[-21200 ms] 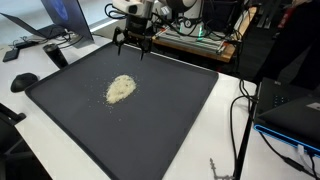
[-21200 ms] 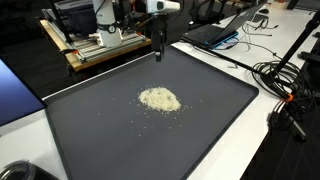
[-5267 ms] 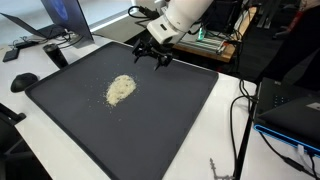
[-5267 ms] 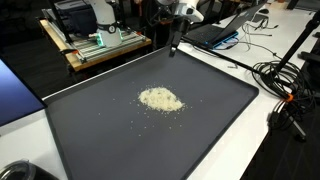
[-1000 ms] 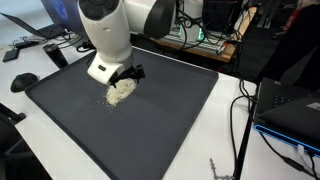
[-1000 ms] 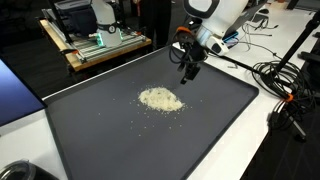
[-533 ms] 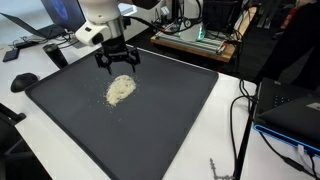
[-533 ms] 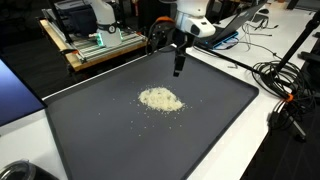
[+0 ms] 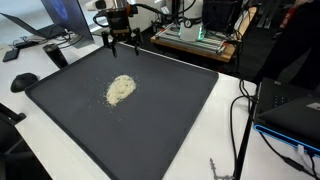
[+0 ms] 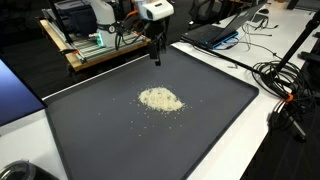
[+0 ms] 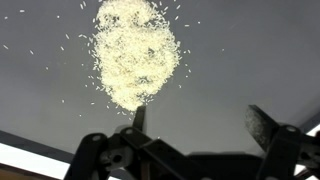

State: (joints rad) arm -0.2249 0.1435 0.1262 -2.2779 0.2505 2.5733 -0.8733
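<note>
A small heap of pale grains [image 9: 120, 89] [image 10: 160, 99] lies on a large dark mat [image 9: 180, 110] [image 10: 210, 120] in both exterior views. My gripper [image 9: 122, 47] [image 10: 156, 56] hangs above the mat's far edge, pointing down, well clear of the heap. In the wrist view the gripper [image 11: 200, 122] stands open with nothing between its fingers [image 11: 265, 128]. The grain heap [image 11: 135, 55] fills the upper middle of that view, with loose grains scattered around it. One fingertip overlaps the heap's lower edge in the picture.
A wooden board with electronics [image 9: 195, 42] [image 10: 100, 45] stands behind the mat. Laptops [image 9: 55, 20] [image 10: 225, 30] and cables [image 10: 285, 85] [image 9: 245, 115] lie on the white table round the mat. A dark mouse [image 9: 24, 81] sits by one mat corner.
The arm is back close to where it was, slightly higher, near the mat's far edge. The gripper has stayed open and empty. The heap has not moved.
</note>
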